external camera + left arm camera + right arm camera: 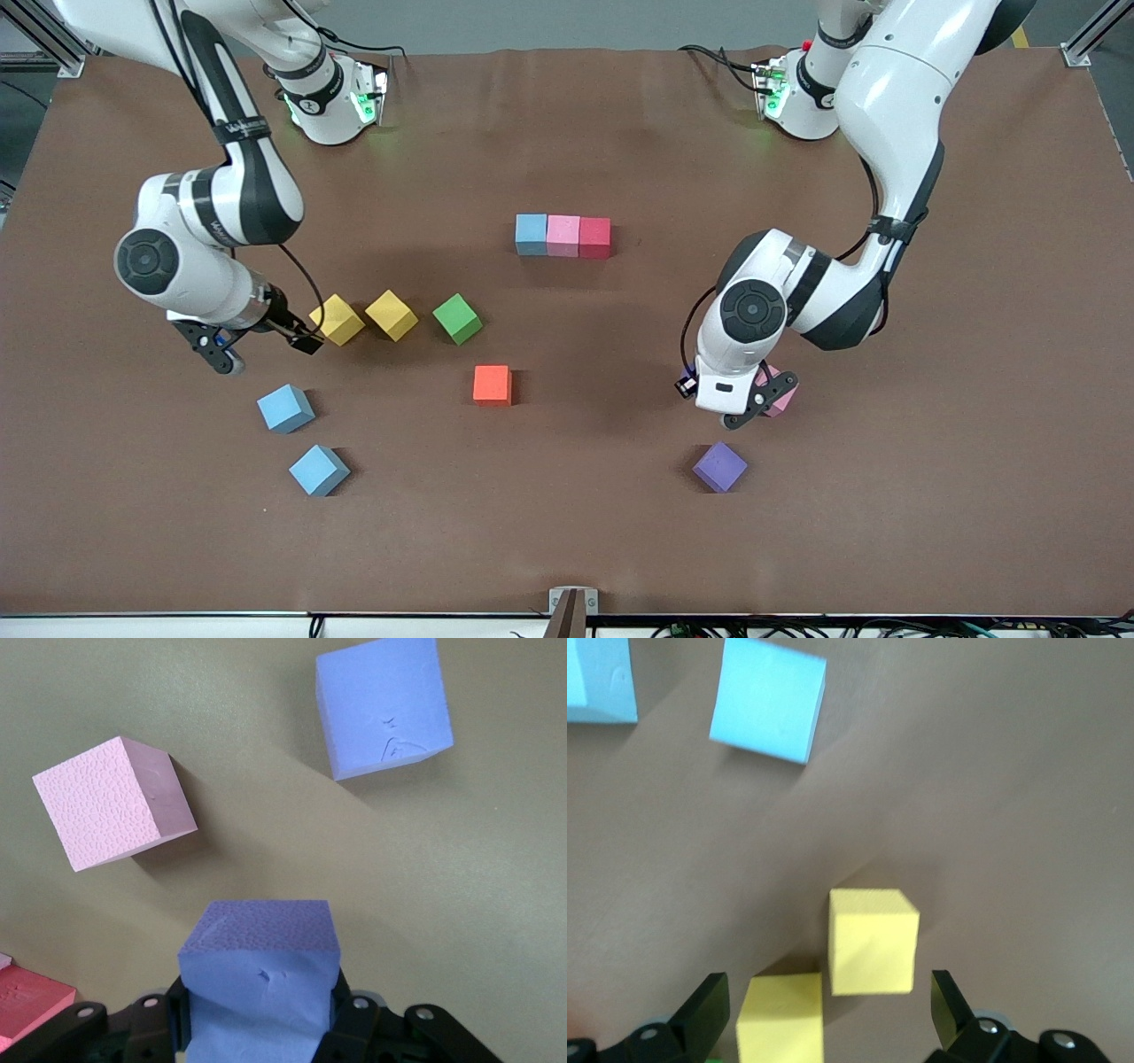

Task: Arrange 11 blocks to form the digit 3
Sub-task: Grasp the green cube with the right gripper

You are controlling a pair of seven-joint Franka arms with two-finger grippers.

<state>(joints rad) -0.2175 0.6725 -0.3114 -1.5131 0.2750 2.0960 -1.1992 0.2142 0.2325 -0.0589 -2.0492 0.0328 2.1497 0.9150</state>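
Front view: blue-pink-red row (pixel 563 236)

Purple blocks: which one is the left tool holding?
The purple block clamped in the left tool, shown clearly only in the left wrist view. The other purple block lies loose on the table, nearer the front camera than the pink block.
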